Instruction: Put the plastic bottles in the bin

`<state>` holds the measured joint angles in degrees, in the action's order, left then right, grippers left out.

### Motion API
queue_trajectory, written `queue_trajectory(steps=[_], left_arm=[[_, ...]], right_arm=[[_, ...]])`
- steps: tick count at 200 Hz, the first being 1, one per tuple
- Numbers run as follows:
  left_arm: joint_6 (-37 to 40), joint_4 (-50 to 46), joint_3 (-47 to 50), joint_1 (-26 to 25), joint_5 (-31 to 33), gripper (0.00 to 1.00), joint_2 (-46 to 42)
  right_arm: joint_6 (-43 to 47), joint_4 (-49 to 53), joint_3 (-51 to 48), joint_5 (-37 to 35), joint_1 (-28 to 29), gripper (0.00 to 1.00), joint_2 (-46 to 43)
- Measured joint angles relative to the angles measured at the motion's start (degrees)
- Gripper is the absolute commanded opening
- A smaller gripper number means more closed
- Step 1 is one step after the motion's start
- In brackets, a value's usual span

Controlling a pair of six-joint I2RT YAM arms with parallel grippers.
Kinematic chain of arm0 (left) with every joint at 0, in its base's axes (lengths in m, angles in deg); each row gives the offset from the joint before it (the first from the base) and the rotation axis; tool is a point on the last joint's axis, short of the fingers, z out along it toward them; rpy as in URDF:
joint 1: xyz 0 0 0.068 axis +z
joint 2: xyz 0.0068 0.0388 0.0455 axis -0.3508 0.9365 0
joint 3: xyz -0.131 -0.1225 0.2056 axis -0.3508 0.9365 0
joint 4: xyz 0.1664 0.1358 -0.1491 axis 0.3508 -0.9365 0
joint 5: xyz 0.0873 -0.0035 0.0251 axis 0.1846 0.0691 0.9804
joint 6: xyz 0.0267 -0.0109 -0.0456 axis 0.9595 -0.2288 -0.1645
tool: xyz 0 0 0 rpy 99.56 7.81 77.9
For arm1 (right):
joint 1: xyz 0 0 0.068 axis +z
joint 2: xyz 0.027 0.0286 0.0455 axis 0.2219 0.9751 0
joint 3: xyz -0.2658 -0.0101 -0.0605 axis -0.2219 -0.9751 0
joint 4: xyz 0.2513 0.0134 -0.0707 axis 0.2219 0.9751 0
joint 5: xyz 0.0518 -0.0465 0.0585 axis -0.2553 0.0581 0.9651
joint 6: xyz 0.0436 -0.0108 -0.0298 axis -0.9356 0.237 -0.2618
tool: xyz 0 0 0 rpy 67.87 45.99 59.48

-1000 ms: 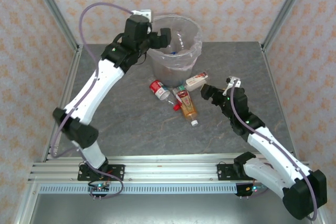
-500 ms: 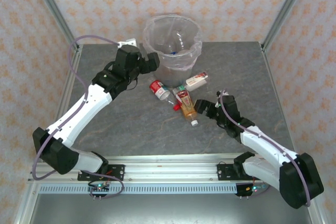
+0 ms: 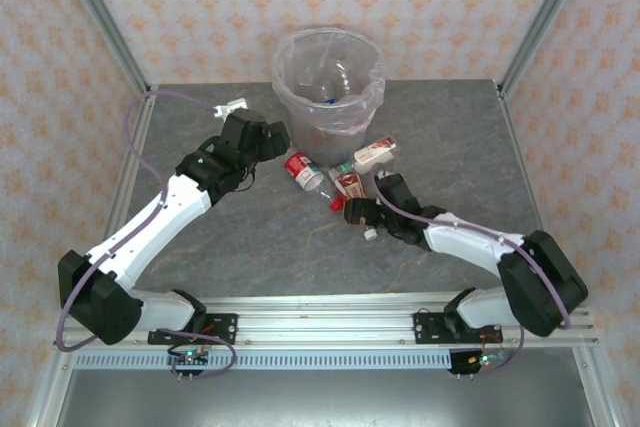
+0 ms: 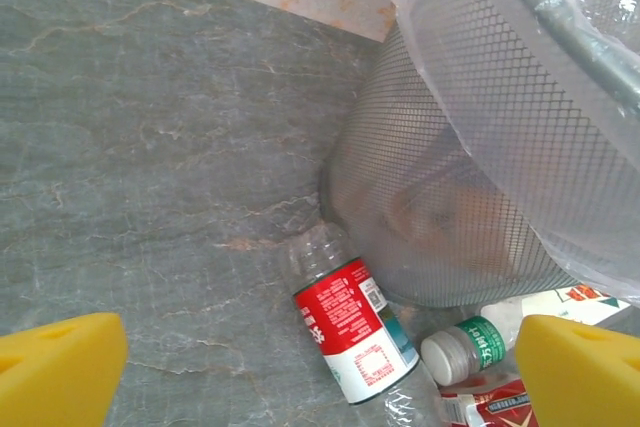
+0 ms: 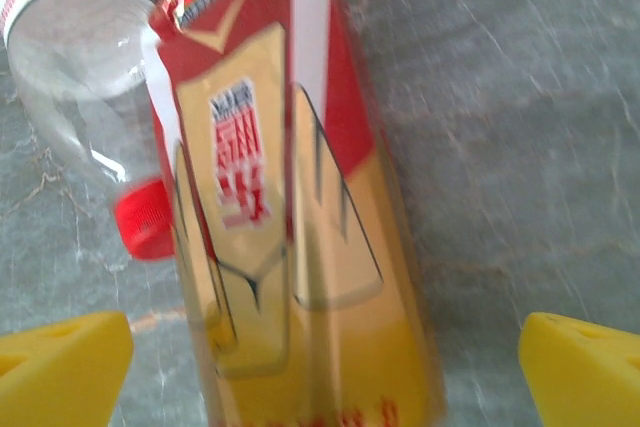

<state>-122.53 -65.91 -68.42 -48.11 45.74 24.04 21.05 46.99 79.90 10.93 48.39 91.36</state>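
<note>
Plastic bottles [image 3: 303,169]: three, lying clustered on table [image 3: 260,247] just in front of bin [image 3: 310,125].
Red-label bottle [image 4: 355,332]: red cap, nearest bin.
Green-label bottle [image 4: 468,347]: white cap.
Amber bottle [image 5: 290,247]: red-yellow label, writing unreadable.
Left gripper [image 4: 320,372]: pads wide apart, empty, front-left of bin.
Right gripper [image 5: 320,367]: pads wide apart, straddling amber bottle.

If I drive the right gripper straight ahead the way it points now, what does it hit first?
The amber bottle, lying dead ahead and centred in front of the open right gripper. It looks close, though depth is hard to judge.
</note>
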Motion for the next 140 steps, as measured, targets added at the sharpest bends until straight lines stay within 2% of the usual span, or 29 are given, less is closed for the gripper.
queue_trajectory(steps=[36, 69, 93, 140], left_arm=[[0.0, -0.37, 0.61, 0.02, 1.88, 1.0, -1.73], [-0.2, -0.42, 1.44, 0.42, 2.32, 1.0, -2.21], [-0.15, -0.74, 1.44, 0.59, 2.69, 1.0, -2.16], [0.11, -2.03, 1.44, 0.63, 4.96, 1.0, -2.19]], right_arm=[[2.43, 1.46, 1.99, -0.92, 0.02, 0.97, 2.47], [5.92, 6.25, 5.33, 1.33, 0.04, 0.92, 6.16], [7.15, 10.64, 8.57, -0.13, 0.02, 0.88, 8.09], [9.49, 15.23, 9.94, -2.1, 0.02, 0.9, 8.39]])
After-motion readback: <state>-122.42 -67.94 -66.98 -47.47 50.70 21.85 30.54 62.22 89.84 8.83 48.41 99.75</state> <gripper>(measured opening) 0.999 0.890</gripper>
